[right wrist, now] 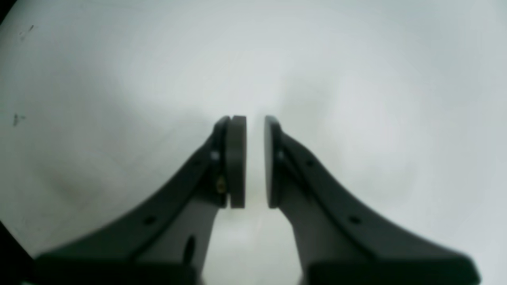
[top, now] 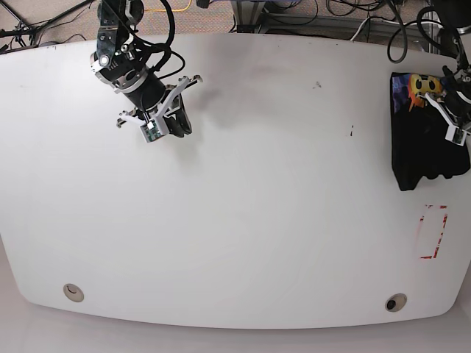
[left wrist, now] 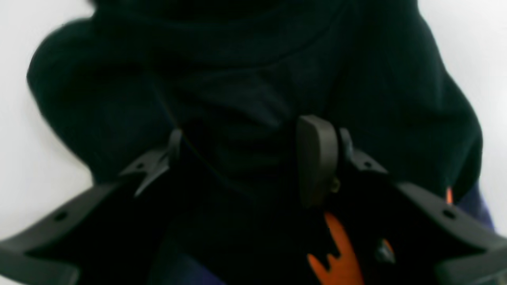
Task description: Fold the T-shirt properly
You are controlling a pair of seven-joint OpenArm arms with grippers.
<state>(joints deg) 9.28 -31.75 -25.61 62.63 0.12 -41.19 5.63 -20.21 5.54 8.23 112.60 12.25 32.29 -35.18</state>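
Observation:
The black T-shirt (top: 427, 147) lies as a narrow folded bundle at the table's right edge, its orange-yellow print (top: 421, 87) showing at the far end. In the left wrist view the T-shirt (left wrist: 253, 79) fills the frame, with an orange bit of print (left wrist: 340, 253) at the bottom. My left gripper (left wrist: 245, 146) hangs right over the cloth, jaws wide apart; in the base view the left gripper (top: 452, 118) sits on the bundle's right side. My right gripper (right wrist: 255, 130) has its pads almost together with nothing between them. In the base view the right gripper (top: 173, 123) hovers at the far left, well away from the shirt.
The white table (top: 257, 206) carries a red-outlined rectangle mark (top: 434, 232) near its right front. Two round holes (top: 72, 292) (top: 395, 302) sit near the front edge. Cables run behind the far edge.

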